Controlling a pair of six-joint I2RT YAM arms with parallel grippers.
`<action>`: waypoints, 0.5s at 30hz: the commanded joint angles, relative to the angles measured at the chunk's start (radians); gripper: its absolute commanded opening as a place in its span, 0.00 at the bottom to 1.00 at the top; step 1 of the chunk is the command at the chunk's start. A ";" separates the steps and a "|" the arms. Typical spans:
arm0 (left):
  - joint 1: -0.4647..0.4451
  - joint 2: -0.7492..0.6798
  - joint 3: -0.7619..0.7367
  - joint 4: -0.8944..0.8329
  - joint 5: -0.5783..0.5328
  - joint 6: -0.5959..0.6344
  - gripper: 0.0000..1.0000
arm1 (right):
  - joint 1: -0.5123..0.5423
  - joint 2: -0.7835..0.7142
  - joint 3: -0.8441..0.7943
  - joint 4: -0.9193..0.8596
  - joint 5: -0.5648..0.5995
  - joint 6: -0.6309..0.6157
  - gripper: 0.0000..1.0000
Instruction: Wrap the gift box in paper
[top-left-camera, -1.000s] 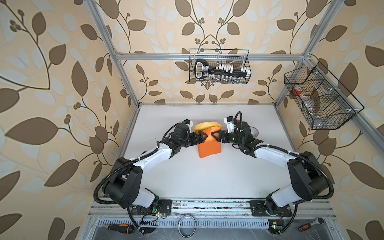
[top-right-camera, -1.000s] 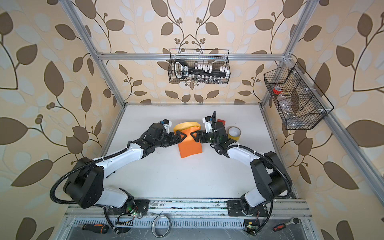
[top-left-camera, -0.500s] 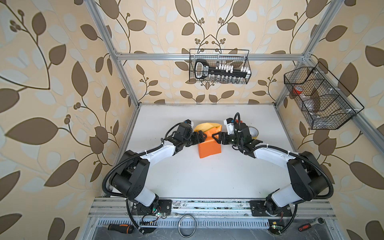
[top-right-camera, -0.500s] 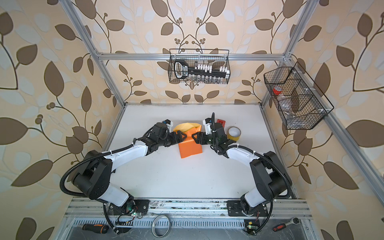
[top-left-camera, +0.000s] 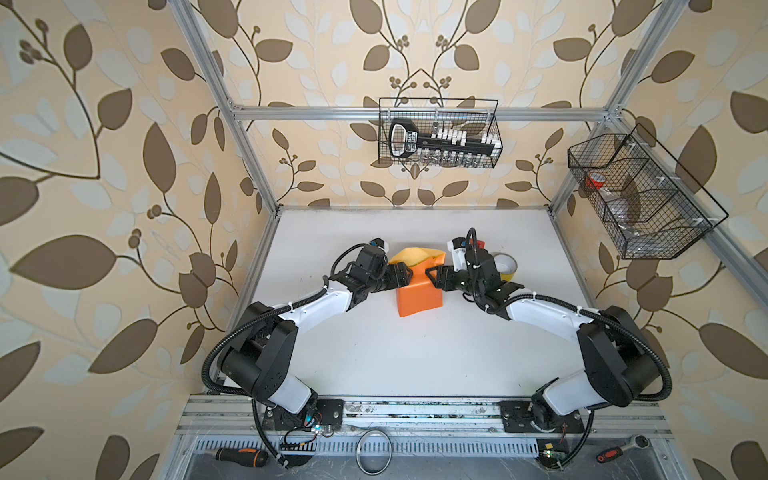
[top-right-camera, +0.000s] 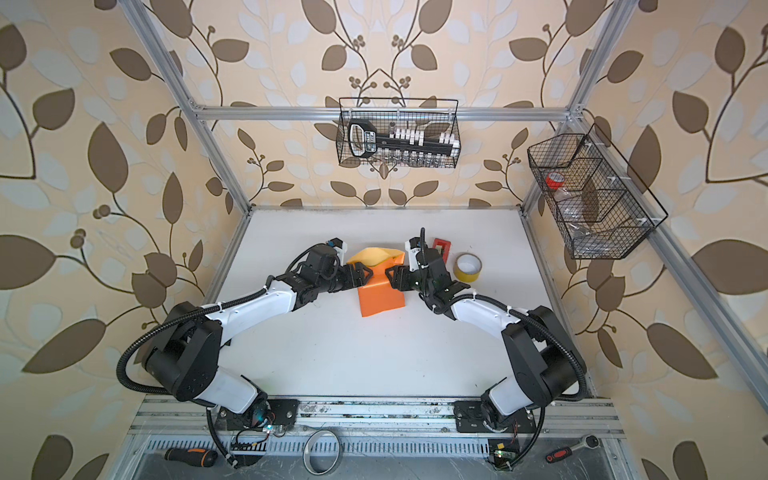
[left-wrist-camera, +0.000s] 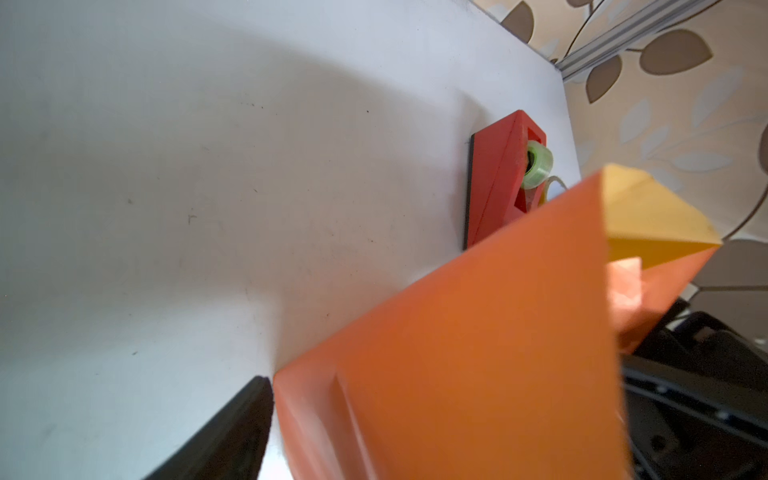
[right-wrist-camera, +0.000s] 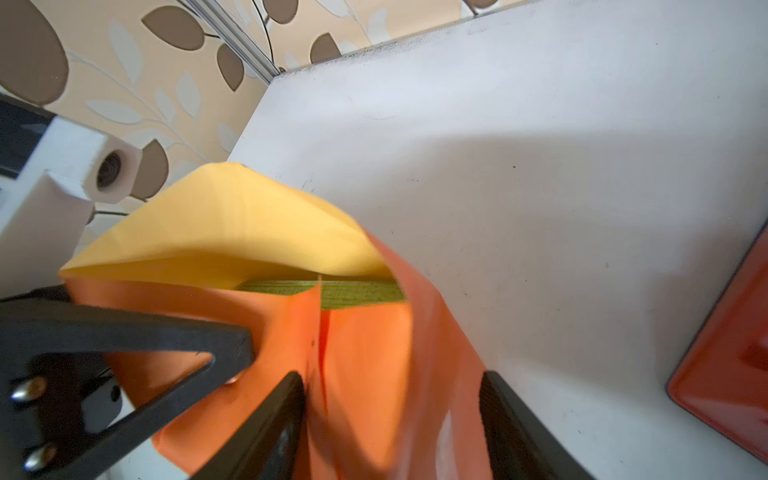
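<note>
Paper (top-left-camera: 417, 297), orange side out, is folded up round the gift box (right-wrist-camera: 332, 291) on the table (top-left-camera: 415, 361) toward the back; only a green strip of box shows under the yellow flap. Left gripper (top-left-camera: 406, 276) at the bundle's left edge, one finger (left-wrist-camera: 224, 432) visible, jaws cannot tell; right gripper (top-left-camera: 433, 277) at its right edge, jaws spread either side of an orange fold. Red tape dispenser (left-wrist-camera: 494, 183) and yellow tape roll (top-right-camera: 467, 268) lie near the right gripper.

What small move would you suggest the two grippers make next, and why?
Probably close both on the paper's side folds. The left gripper and right gripper straddle the orange paper from opposite sides, jaws apart. The far end gapes, with its yellow flap raised and the green gift box showing.
</note>
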 joint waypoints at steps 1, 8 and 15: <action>-0.017 -0.003 0.033 -0.097 -0.100 0.072 0.76 | 0.012 -0.041 -0.080 -0.100 0.106 -0.021 0.63; -0.037 -0.005 0.016 -0.090 -0.086 0.102 0.64 | 0.034 -0.121 -0.111 -0.082 0.124 -0.019 0.62; -0.038 0.002 0.062 -0.115 -0.059 0.132 0.66 | -0.014 -0.049 0.015 -0.081 -0.014 -0.053 0.68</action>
